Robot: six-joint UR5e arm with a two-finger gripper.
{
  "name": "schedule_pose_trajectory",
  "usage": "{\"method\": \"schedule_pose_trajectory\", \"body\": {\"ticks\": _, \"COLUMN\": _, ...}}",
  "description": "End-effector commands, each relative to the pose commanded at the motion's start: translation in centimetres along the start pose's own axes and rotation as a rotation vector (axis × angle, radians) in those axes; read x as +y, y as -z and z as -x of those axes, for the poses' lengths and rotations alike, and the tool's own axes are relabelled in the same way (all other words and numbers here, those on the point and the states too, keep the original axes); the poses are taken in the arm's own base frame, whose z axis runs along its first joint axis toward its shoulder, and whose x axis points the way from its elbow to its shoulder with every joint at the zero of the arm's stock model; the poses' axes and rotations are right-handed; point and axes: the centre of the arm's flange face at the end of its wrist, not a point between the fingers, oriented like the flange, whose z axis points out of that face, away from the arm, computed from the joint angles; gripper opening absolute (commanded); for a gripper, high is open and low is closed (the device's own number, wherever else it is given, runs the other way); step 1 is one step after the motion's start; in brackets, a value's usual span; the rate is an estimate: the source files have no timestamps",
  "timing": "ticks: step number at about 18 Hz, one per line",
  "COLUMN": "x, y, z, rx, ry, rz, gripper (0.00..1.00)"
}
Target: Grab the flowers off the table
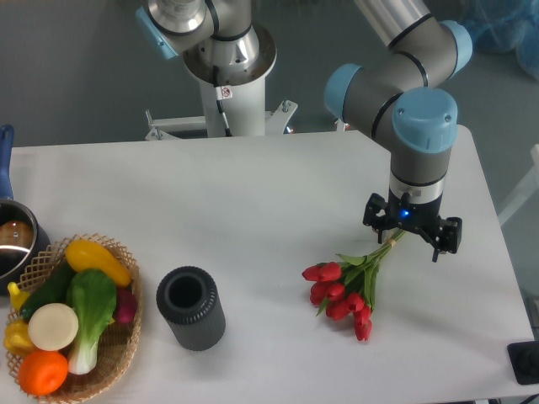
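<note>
Gripper [399,240] points straight down at the stem end of the flowers [347,289]. Stems lie well below the open fingers; the jaws have not closed on them. Bunch's long axis runs diagonally from the gripper down-left toward the camera, red buds at the far end, resting on the table [253,202]; no clear gap visible. Cylinder [190,307] and basket [126,337] sit well apart, left. Judgement: the lift turns on a stem-end hold; heavy buds will droop.

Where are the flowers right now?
The flowers lie at the right of the table, their stem ends below the gripper, well right of the black cylinder.
</note>
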Motion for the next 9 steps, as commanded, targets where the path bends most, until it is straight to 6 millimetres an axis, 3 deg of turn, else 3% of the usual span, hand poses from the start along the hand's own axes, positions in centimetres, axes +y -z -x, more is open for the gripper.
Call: {"method": "schedule_pose_trajectory", "body": {"ticks": 9, "x": 0.07, "y": -0.69, "z": -0.49, "rx": 0.013, "ry": 0.003, "rz": 0.002, "gripper": 1.00}}
